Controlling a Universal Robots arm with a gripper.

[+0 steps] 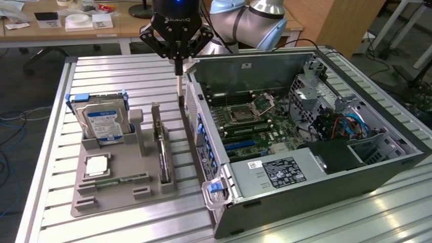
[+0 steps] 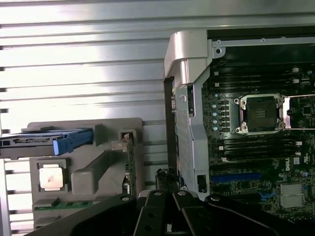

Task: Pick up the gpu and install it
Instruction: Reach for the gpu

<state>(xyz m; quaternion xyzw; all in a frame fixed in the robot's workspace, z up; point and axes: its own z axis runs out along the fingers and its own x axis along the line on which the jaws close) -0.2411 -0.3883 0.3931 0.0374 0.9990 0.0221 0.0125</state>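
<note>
Pincer pressed together, nothing between the jaws that I can make out, and it hangs over the gap between the grey holder and the computer case wall. The gpu stands on edge in the holder's slot, apart from the pincer, toward the exterior view's left. My call for a clean pick: spread the jaws, square up over the card's top edge, grip mid-length, lift straight, and mind that case wall.

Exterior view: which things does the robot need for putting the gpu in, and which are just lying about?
For the job:
- gpu, standing on edge in the grey holder
- open computer case with its motherboard
- end effector, shut, beside the case

Just lying about:
- hard drive
- processor chip
- memory stick
</note>
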